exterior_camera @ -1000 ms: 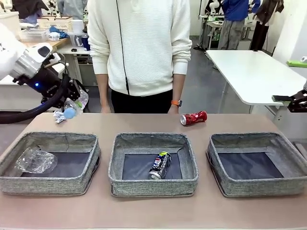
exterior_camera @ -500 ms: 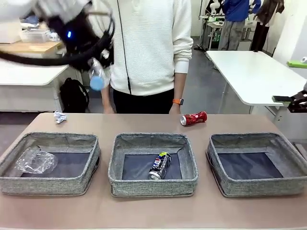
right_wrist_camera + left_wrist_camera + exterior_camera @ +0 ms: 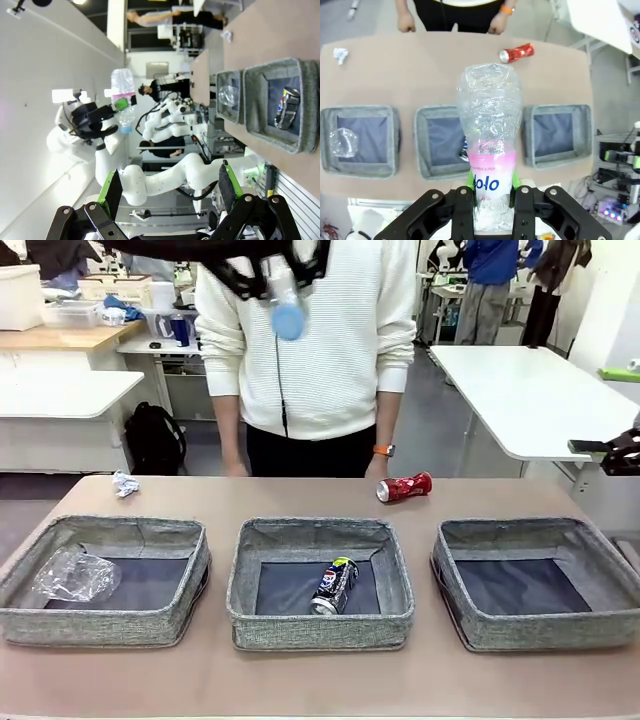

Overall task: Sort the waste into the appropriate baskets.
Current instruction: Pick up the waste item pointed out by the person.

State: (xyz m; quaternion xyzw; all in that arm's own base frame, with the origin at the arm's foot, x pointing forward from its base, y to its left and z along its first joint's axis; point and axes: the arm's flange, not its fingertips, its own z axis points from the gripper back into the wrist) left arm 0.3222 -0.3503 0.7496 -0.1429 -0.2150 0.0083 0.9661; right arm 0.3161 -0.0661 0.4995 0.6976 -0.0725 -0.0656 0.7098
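Two down: dark blue Pepsi can [image 3: 333, 585] in middle grey woven-fabric basket [image 3: 320, 531], clear plastic cup [image 3: 75, 575] in left basket [image 3: 120, 531]. Left gripper [image 3: 491, 183] is clamped on the small clear pink-labelled bottle [image 3: 490, 115], way up at 12 o'clock. Right gripper [image 3: 167, 187] spread wide, empty. Crushed red can [image 3: 404, 486] at 1 o'clock and white paper ball [image 3: 124, 484] at 10 are left to sort.

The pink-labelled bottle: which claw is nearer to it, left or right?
Left. The left claw is shut on the bottle, high above the table. The right claw stands open, far off beyond the table's right edge.
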